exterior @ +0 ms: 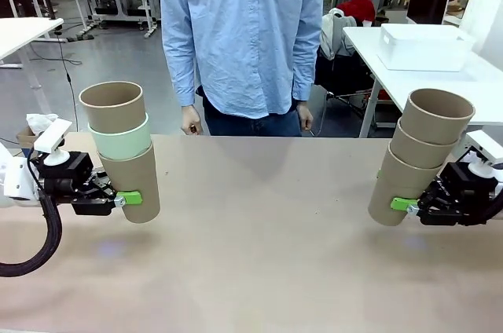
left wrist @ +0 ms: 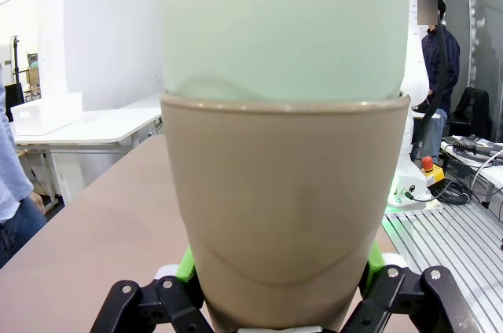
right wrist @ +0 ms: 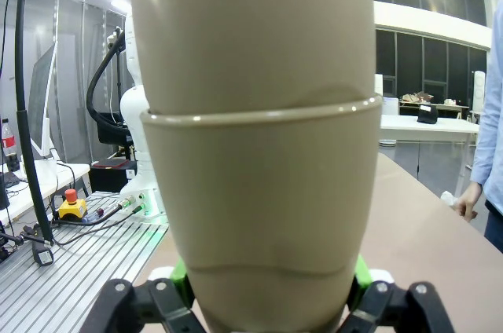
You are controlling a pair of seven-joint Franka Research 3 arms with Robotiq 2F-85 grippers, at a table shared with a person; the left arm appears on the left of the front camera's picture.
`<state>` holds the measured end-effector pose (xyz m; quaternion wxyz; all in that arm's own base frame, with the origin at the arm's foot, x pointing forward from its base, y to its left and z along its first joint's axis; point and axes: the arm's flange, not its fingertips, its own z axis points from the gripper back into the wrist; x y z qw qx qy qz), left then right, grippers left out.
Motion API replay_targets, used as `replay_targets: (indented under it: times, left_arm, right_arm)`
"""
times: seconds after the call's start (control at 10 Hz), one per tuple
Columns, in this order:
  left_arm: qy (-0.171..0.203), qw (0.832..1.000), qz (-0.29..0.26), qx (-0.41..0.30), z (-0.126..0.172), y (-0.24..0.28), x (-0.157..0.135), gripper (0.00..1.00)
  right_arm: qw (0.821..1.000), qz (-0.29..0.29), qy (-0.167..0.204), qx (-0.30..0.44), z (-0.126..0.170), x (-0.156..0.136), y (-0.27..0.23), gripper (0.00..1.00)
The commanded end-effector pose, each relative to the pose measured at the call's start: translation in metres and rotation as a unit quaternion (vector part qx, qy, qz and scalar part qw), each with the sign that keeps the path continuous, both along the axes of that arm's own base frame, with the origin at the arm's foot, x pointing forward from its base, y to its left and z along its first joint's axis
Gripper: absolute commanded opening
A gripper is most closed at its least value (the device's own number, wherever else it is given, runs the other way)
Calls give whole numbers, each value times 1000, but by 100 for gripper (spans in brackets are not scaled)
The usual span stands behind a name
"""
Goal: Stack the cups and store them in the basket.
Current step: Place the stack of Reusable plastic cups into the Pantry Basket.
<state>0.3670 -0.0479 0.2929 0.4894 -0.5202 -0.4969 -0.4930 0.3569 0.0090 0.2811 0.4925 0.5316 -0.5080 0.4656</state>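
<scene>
Two stacks of cups at the table's [exterior: 259,270] sides: L stack [exterior: 126,168], tan w/ a mint cup [exterior: 122,138] in the middle, is clamped at its bottom cup by our left claw [exterior: 134,198]. R stack [exterior: 420,156], three tan, leaning, is gripped likewise by our right claw [exterior: 402,206]. The basket [exterior: 424,46] sits on a far table [exterior: 479,82] at right, well apart. A person [exterior: 244,34] stands opposite.

Left cup stack [exterior: 122,148] in left gripper [exterior: 130,199] over the table [exterior: 259,223] at left, right cup stack [exterior: 420,156] in right gripper [exterior: 402,206] at right, person [exterior: 244,34] behind the far edge between, basket [exterior: 424,46] on another table [exterior: 487,74] beyond
</scene>
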Motion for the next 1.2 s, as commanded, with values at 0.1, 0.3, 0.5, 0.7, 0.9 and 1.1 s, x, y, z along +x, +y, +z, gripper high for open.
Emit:
replay_targets:
  times: [0.1, 0.3, 0.5, 0.7, 0.9, 1.1]
  left_arm:
    - [-2, 1000, -2, -2, 5, -1, 0, 86]
    - [-2, 1000, -2, -2, 5, -1, 0, 86]
    - [-2, 1000, -2, -2, 5, -1, 0, 86]
    - [-2, 1000, -2, -2, 5, -1, 0, 86]
    - [-2, 1000, -2, -2, 5, -1, 0, 86]
    - [-2, 1000, -2, -2, 5, -1, 0, 86]
  right_arm:
    - [1000, -7, -6, 6, 4, 2, 0, 84]
    - [1000, -7, -6, 6, 4, 2, 0, 84]
    - [1000, -7, -6, 6, 4, 2, 0, 84]
    - [1000, -7, -6, 6, 4, 2, 0, 84]
    - [1000, -7, -6, 6, 4, 2, 0, 84]
    - [1000, -7, -6, 6, 4, 2, 0, 84]
